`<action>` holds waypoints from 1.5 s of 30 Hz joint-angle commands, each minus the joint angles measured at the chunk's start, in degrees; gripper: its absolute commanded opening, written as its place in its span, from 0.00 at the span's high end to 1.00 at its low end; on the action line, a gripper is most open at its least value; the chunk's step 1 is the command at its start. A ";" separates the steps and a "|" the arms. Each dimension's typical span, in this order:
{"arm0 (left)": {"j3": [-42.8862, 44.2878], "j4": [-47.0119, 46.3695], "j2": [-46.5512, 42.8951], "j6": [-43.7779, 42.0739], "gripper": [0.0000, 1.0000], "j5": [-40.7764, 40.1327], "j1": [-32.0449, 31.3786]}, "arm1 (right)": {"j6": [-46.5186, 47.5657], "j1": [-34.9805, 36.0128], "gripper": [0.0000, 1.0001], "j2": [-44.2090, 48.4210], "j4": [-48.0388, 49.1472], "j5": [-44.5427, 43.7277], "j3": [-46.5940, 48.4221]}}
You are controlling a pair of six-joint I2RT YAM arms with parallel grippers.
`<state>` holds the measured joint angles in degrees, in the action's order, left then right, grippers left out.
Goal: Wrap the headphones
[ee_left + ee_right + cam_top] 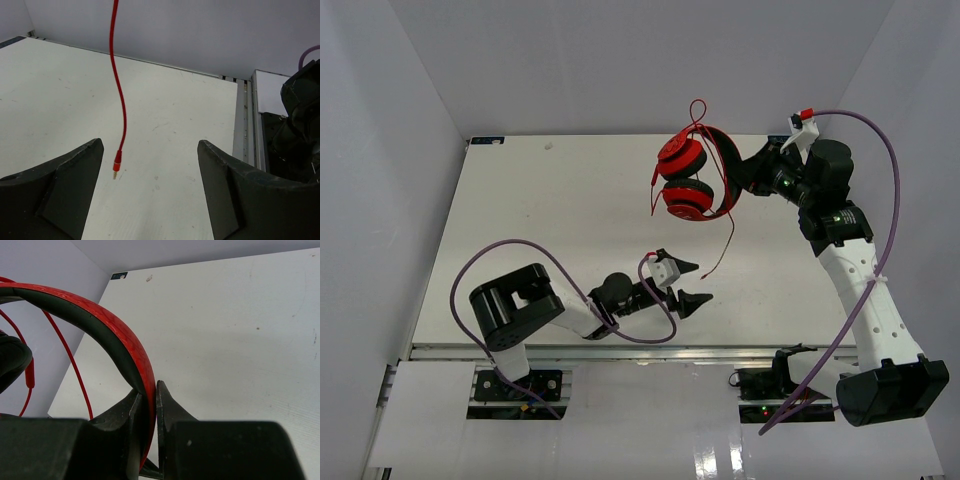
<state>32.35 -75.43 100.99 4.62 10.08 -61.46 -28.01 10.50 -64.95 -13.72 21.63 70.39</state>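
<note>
The red headphones (692,175) hang in the air over the far right of the table, my right gripper (748,178) shut on their headband (125,347). Black ear cushions face each other. Their thin red cable (725,245) dangles down from them, and part of it loops above the headband. The cable's plug end (116,165) hangs free well above the table, close to my left gripper's left finger (65,185) without touching it. Lower down, my left gripper (688,282) stands open near the table's front edge, with nothing held between its fingers.
Thick purple robot cables (880,200) loop off both arms. The white table (540,220) ends at a metal rail (620,350) at the front. White walls close in the back and sides. The right arm's base (297,130) shows at the left wrist view's right edge.
</note>
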 commanded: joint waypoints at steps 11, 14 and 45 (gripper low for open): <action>16.83 5.55 7.35 -9.00 0.11 -6.83 0.20 | -1.96 -0.22 0.92 2.46 2.90 2.90 -0.08; 23.02 8.35 12.14 -10.49 0.19 -14.91 0.46 | -1.87 -0.22 0.92 3.15 2.56 3.07 0.18; -2.03 21.83 -14.28 8.47 0.94 30.49 24.58 | 70.98 -0.05 0.92 2.02 -30.23 23.98 -1.53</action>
<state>28.11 -69.18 89.14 10.20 29.41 -41.45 26.02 10.29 -62.85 -34.08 47.69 69.93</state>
